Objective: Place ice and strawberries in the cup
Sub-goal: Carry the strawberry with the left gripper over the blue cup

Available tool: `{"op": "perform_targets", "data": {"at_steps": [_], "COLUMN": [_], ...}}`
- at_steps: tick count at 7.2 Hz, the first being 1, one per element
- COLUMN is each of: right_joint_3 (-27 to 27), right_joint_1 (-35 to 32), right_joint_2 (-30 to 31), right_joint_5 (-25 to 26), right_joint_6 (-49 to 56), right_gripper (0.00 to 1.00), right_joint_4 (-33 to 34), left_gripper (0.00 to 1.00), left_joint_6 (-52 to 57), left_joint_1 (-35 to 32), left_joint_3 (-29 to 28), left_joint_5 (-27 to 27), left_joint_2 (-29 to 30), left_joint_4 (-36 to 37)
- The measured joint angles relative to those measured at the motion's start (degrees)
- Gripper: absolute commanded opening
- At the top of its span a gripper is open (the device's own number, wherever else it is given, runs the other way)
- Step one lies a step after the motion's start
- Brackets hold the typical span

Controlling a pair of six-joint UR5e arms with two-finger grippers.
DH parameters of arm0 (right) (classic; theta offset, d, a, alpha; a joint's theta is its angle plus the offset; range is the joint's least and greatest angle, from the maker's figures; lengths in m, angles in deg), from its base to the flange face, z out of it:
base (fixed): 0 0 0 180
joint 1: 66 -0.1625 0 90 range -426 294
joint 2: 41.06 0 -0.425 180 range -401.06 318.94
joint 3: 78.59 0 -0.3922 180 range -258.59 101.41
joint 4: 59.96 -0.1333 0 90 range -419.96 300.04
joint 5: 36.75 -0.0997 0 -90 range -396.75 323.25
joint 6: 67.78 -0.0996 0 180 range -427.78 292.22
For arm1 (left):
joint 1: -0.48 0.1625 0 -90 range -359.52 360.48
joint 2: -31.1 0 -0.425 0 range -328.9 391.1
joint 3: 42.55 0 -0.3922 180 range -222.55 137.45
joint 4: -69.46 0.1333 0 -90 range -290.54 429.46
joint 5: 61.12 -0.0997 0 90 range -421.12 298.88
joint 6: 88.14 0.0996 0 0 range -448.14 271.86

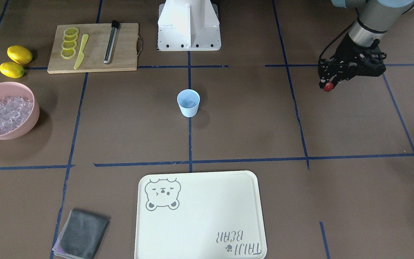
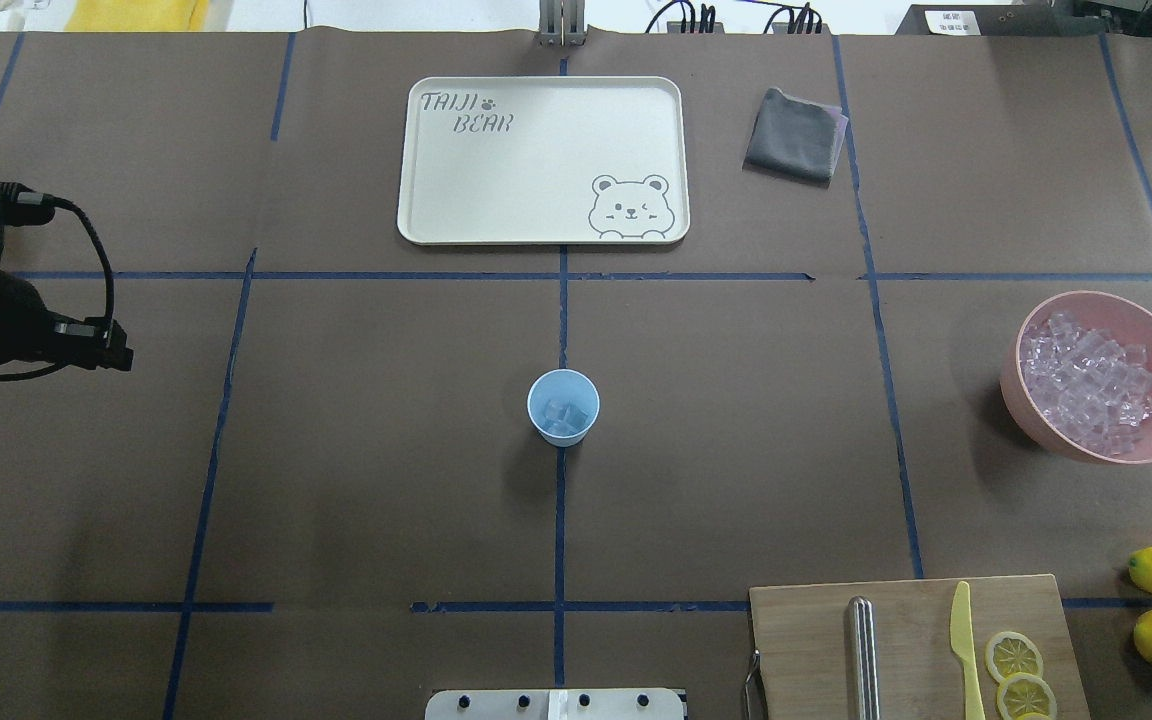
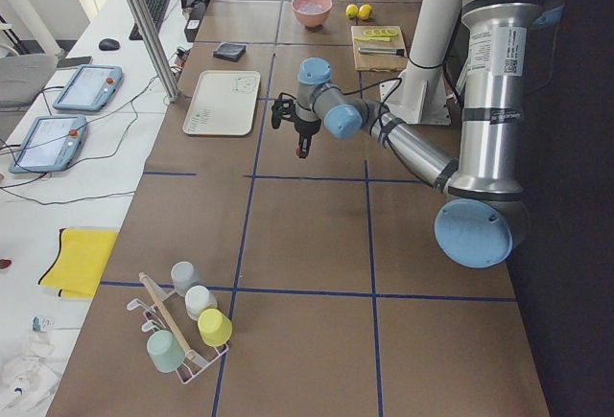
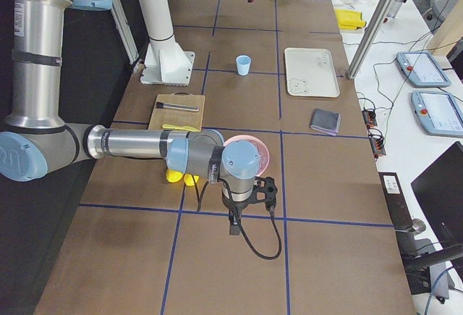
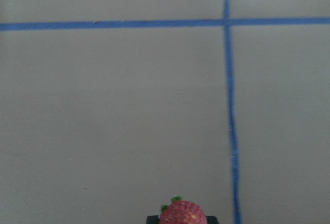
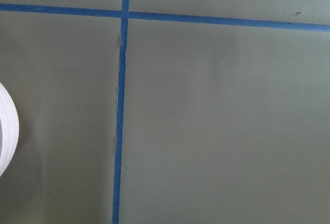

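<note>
Left gripper [image 1: 327,83] jaws clenched on strawberry [image 5: 182,214]; carry level, centre over cup [image 1: 188,108], release low. Right gripper [image 4: 235,226] jaws: cannot tell.

Left wrist cam: strawberry [image 5: 182,214] cut by the bottom edge, I only get its top. The right gripper [image 4: 234,228] shows only in the right side view, large; I can't tell its jaw state. The ice [image 1: 191,104] in cup [image 1: 188,112] too blurry to count. The pink bowl [image 1: 31,118] clipped by front view's edge.

Front cam opp. overhead, both look down, share cup [image 1: 188,103]
</note>
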Motion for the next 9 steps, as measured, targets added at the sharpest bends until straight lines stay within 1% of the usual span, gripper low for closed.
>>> {"op": "perform_targets", "data": {"at_steps": [1,2,3,6,8,9], "right_joint_3": [-0.05,-0.09,-0.12,-0.13,-0.16,-0.18], "right_joint_1": [0.0,0.0,0.0,0.0,0.0,0.0], "right_joint_2": [0.0,0.0,0.0,0.0,0.0,0.0], "right_joint_5": [0.0,0.0,0.02,0.08,0.09,0.09], "right_joint_6": [-0.02,-0.04,-0.04,-0.09,-0.07,-0.03], "right_gripper": [1.0,1.0,1.0,1.0,1.0,1.0], "right_joint_4": [-0.02,-0.04,-0.04,-0.05,-0.05,-0.05], "left_gripper": [0.0,0.0,0.0,0.0,0.0,0.0], "left_joint_6": [-0.48,-1.86,-4.44,-13.44,-18.68,-21.1], "left_joint_1": [0.93,2.53,4.64,12.63,16.35,18.17], "left_joint_3": [0.68,0.94,0.98,-0.28,-4.81,-8.39], "left_joint_5": [-0.27,-0.43,-0.65,-4.81,-8.28,-10.11], "left_joint_2": [6.93,12.96,17.18,24.39,29.98,33.38], "left_joint_4": [8.66,15.53,19.44,22.48,22.79,22.81]}}
